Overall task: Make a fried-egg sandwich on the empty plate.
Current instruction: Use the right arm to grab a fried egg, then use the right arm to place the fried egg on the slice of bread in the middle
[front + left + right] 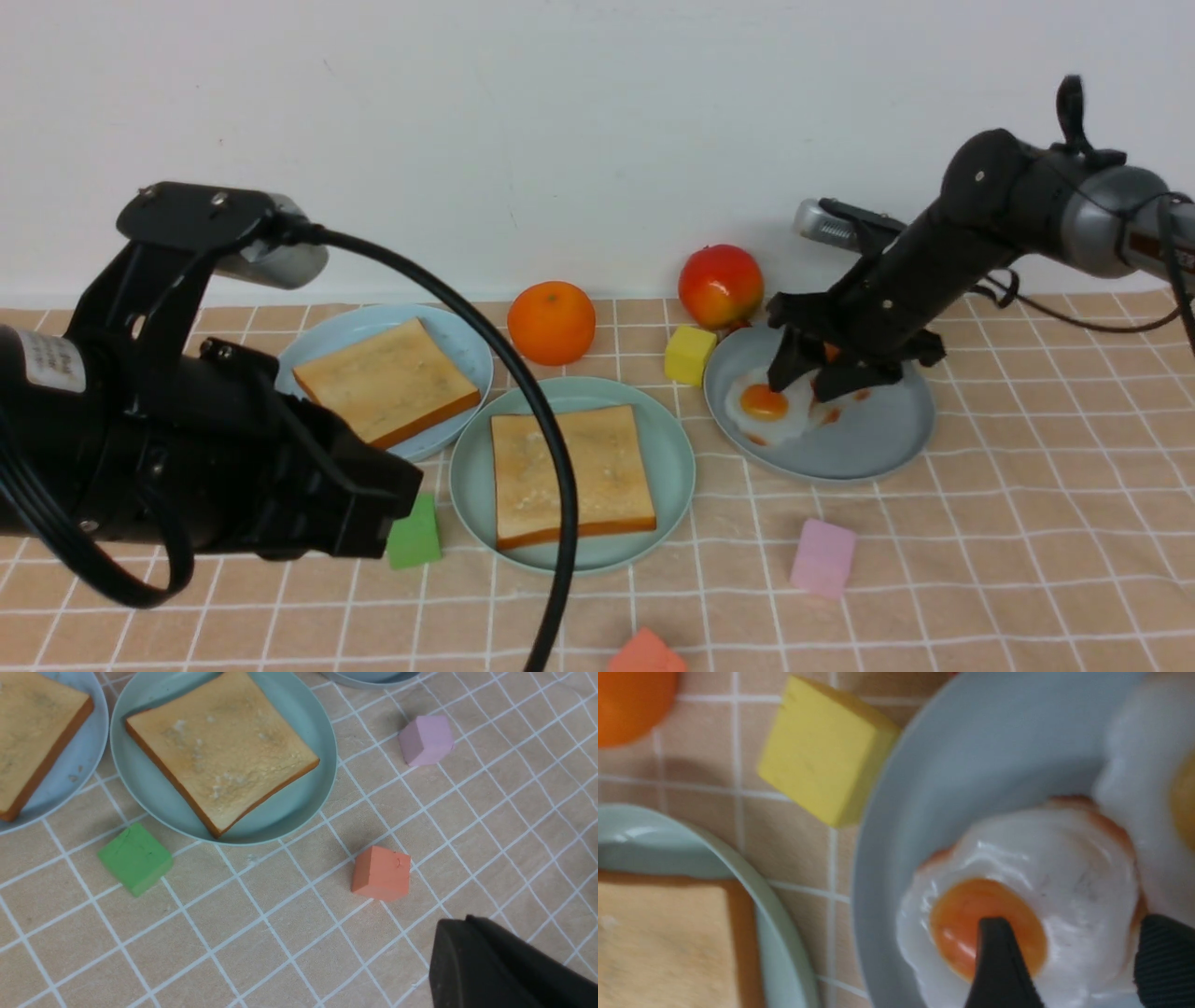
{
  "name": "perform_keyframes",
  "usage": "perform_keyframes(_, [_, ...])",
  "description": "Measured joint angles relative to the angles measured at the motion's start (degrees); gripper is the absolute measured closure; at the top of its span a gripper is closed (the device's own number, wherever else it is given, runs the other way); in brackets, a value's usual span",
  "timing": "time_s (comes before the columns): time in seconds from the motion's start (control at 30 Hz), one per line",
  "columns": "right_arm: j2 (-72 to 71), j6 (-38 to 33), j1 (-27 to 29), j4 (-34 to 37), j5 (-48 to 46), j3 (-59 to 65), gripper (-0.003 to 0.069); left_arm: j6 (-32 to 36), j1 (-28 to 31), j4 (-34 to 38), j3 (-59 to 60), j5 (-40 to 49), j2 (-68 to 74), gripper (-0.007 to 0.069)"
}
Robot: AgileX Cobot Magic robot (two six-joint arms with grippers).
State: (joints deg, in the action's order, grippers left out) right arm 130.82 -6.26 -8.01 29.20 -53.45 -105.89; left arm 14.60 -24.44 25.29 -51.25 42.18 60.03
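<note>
Three plates, two toast slices, two fried eggs — right pincer spread wide over one egg (left pincer closed).

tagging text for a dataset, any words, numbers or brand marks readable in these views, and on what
White sticker on the left arm: print too small and blurred to read.
No other text in any view.
</note>
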Motion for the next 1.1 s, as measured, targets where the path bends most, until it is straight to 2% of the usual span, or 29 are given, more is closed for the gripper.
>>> perform_keyframes(0.13, [1.2,0.3,0.0,3.1,-0.3,-0.2,0.0287,0.0,0.0,0.0,0.0,0.1,0.0,0.0609])
perform_keyframes(0.2, [1.4,0.5,0.1,3.1,-0.3,-0.3,0.0349,0.0,0.0,0.0,0.0,0.5,0.0,0.0607])
perform_keyframes(0.23, [1.4,0.6,0.1,3.0,-0.3,-0.3,0.0356,0.0,0.0,0.0,0.0,0.6,0.0,0.0607])
perform_keyframes(0.27, [1.6,1.0,0.3,2.8,-0.3,-0.3,0.0429,0.0,0.0,0.0,0.0,1.1,0.0,0.0606])
perform_keyframes(0.3, [1.7,1.4,0.5,2.8,-0.3,-0.3,0.0476,0.0,0.0,0.0,0.0,1.4,0.0,0.0604])
perform_keyframes(0.33, [1.6,1.6,0.6,2.8,-0.3,-0.3,0.0486,0.0,0.0,0.0,0.0,1.3,0.0,0.0604])
perform_keyframes(0.4, [1.7,1.9,1.1,3.1,-0.7,-0.3,0.0601,0.0,0.0,0.0,0.0,1.9,0.0,0.0602])
perform_keyframes(0.83, [-3.3,0.7,1.7,1.0,-2.3,0.2,0.0615,0.0,0.0,0.0,0.0,2.4,0.0,0.0599])
perform_keyframes(1.07, [-6.2,-3.8,-0.6,6.9,-3.9,0.2,0.0615,-0.4,0.0,-2.2,0.0,2.4,0.0,0.0596])
perform_keyframes(1.1, [-6.2,-6.0,-2.6,9.5,-4.9,0.2,0.0615,-1.3,0.0,-3.1,0.0,2.5,0.0,0.0594])
